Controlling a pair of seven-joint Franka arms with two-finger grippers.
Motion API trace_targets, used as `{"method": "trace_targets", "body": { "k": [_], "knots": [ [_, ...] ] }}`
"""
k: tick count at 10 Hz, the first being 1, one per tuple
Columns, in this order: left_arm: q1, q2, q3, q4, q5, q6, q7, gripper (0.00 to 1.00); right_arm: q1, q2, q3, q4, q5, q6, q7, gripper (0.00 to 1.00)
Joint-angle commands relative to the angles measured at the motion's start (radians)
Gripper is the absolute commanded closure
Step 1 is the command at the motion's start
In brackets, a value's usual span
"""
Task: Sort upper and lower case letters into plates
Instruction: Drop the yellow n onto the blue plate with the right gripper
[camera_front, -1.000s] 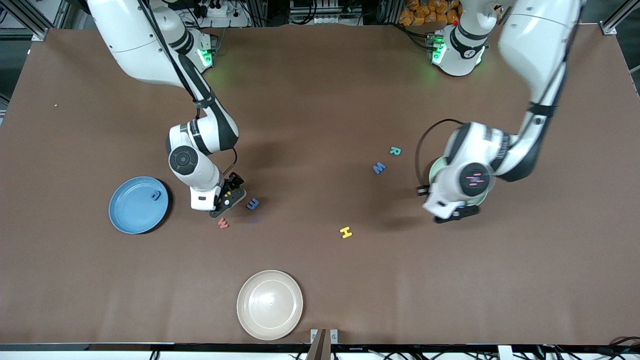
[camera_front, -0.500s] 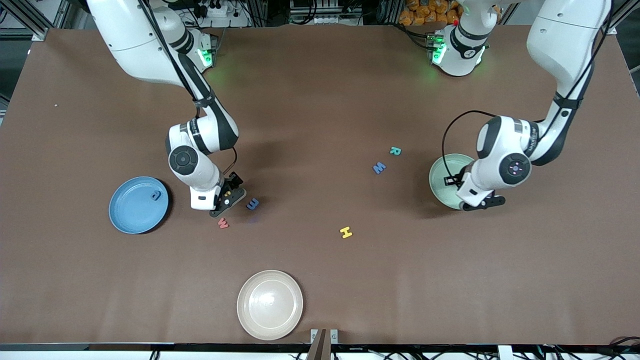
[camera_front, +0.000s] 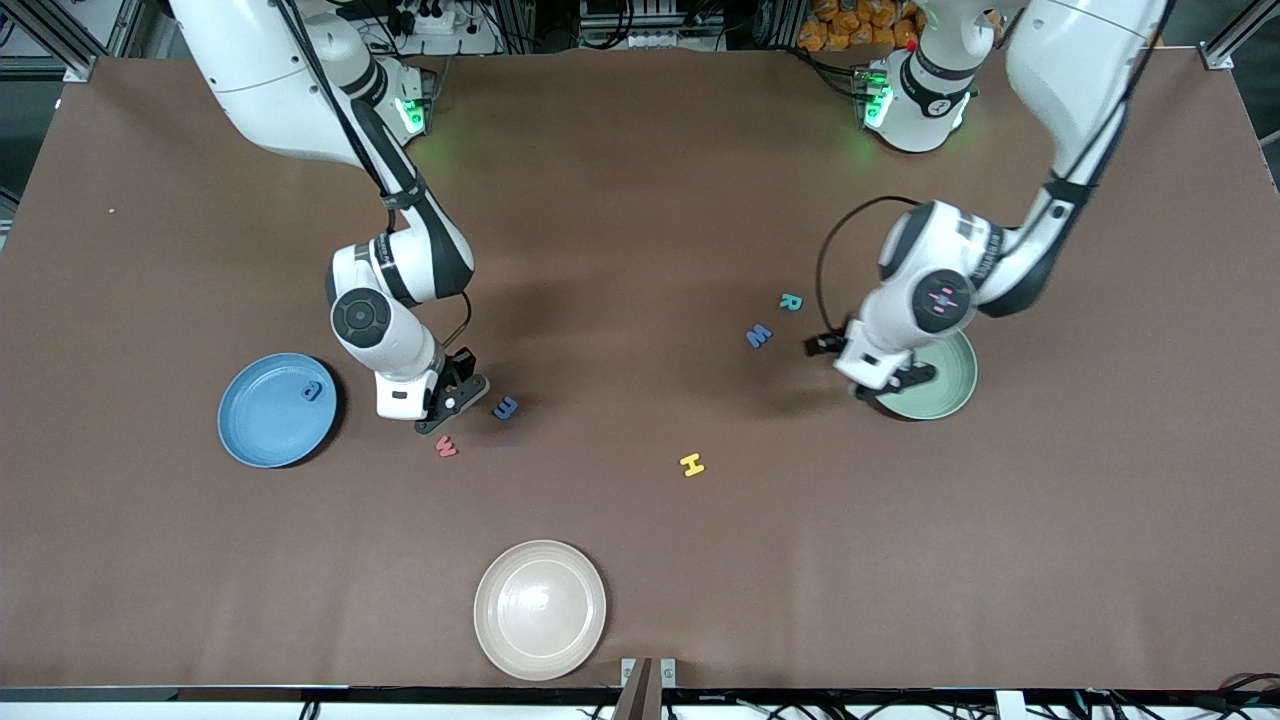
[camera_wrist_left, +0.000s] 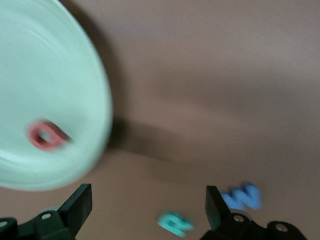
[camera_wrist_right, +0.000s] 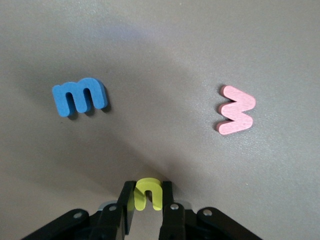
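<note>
Jaws on your right gripper (camera_wrist_right: 147, 210) are clamped on a yellow lowercase n (camera_wrist_right: 148, 192), just above the table (camera_front: 640, 200) between the blue m (camera_wrist_right: 80, 96) and the pink w (camera_wrist_right: 236, 116), near the bright blue plate (camera_front: 265, 420). That plate holds a blue a (camera_front: 314, 391).

Your left gripper (camera_wrist_left: 150, 210) has its jaws spread wide with nothing between them. It hangs over the edge of the mint green plate (camera_wrist_left: 75, 65), where a red letter (camera_wrist_left: 46, 136) lies. Just beside that plate you see the teal R (camera_front: 790, 301) and blue W (camera_front: 759, 336); the yellow H (camera_front: 692, 464) lies nearer the front camera, the cream plate (camera_front: 540, 610) nearest.
</note>
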Motion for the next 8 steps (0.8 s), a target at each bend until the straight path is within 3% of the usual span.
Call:
{"method": "trace_targets", "body": {
  "k": [1,3,5,7,8],
  "knots": [
    [-0.013,0.004,-0.054,-0.063,-0.016,0.120,-0.076,0.00,-0.003,-0.076,-0.075,-0.018,-0.004,-0.061,-0.008,1.00],
    [-0.078,0.006,-0.053,-0.176,0.011,0.278,-0.078,0.00,-0.003,-0.109,-0.187,-0.009,-0.009,-0.103,-0.053,1.00],
    [-0.086,-0.002,-0.054,-0.227,0.158,0.286,-0.078,0.00,-0.014,-0.103,-0.309,0.017,-0.010,-0.106,-0.151,1.00],
    [-0.085,-0.011,-0.054,-0.241,0.222,0.285,-0.076,0.00,-0.071,-0.102,-0.321,0.031,-0.012,-0.118,-0.244,1.00],
    [-0.089,-0.016,-0.054,-0.244,0.226,0.280,-0.061,0.00,-0.097,-0.097,-0.321,0.038,-0.010,-0.118,-0.270,0.80]
  ]
}}
